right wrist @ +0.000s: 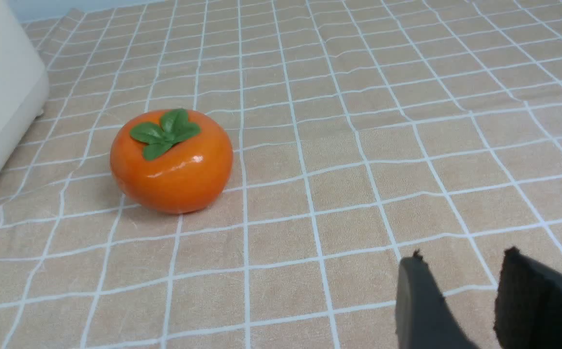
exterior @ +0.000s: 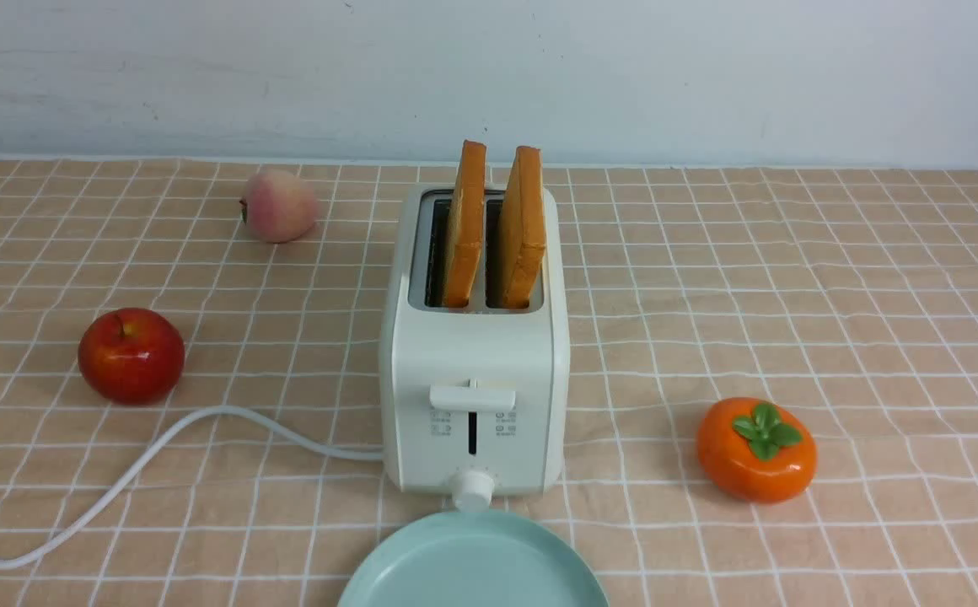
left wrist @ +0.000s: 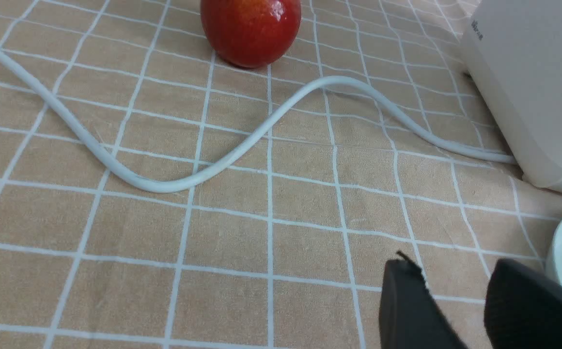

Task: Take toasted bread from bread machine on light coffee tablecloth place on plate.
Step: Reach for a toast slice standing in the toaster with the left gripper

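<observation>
Two slices of toasted bread [exterior: 465, 223] stand upright in the slots of the bread machine [exterior: 474, 396]. The plate [exterior: 472, 565], just in front of it, holds none. The left end effector [left wrist: 450, 265] and right end effector [right wrist: 462, 257] sit low to either side, jaws apart and empty. Both slices are yet to be moved.

Probably lab mock-kitchen: toaster [exterior: 472, 371], tablecloth [exterior: 792, 278].

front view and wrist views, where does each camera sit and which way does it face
Front view: between the arms, facing forward at the bread machine, toasted bread and plate; no arm shows.
Left wrist view: low over the tablecloth, facing the red apple and cord; open left gripper shows.
Right wrist view: low, facing the persimmon; open right gripper shows.
Shared: both wrist views catch the bread machine.
</observation>
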Tool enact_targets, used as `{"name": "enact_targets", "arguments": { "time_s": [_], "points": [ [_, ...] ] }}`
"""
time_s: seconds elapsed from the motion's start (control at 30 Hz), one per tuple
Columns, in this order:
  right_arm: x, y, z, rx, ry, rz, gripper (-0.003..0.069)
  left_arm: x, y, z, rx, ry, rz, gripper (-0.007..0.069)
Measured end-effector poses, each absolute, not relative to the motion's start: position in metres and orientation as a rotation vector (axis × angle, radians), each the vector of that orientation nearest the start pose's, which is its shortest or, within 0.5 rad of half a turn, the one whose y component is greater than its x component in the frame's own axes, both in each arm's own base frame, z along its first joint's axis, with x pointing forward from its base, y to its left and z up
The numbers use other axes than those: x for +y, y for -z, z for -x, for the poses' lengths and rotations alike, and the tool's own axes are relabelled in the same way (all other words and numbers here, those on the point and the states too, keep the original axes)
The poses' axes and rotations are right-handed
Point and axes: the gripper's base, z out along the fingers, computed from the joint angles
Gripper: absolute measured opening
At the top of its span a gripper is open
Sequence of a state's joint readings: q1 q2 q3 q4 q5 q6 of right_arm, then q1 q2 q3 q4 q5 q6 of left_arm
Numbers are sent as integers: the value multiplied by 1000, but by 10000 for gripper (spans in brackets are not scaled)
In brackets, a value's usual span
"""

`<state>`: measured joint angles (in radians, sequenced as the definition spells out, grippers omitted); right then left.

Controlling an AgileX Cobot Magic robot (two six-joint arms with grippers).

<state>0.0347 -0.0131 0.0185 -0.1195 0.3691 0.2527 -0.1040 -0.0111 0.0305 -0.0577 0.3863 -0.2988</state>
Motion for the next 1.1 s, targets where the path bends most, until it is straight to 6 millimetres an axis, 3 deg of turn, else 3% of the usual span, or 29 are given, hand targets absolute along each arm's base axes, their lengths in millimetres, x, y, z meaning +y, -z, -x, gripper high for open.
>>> {"name": "enact_targets", "arguments": {
  "time_s": [0.73, 0.97, 1.1],
  "points": [
    [-2, -175, -53, 1852, -82, -129, 239, -6, -172, -53, 1858, 311, 204, 238],
    [-2, -175, -53, 1852, -88, -133, 239, -9, -187, -56, 1663, 596, 437, 238],
    [2, -181, -55, 1758, -255, -250, 239, -6, -202, -56, 1455, 791, 595, 238]
  ]
}}
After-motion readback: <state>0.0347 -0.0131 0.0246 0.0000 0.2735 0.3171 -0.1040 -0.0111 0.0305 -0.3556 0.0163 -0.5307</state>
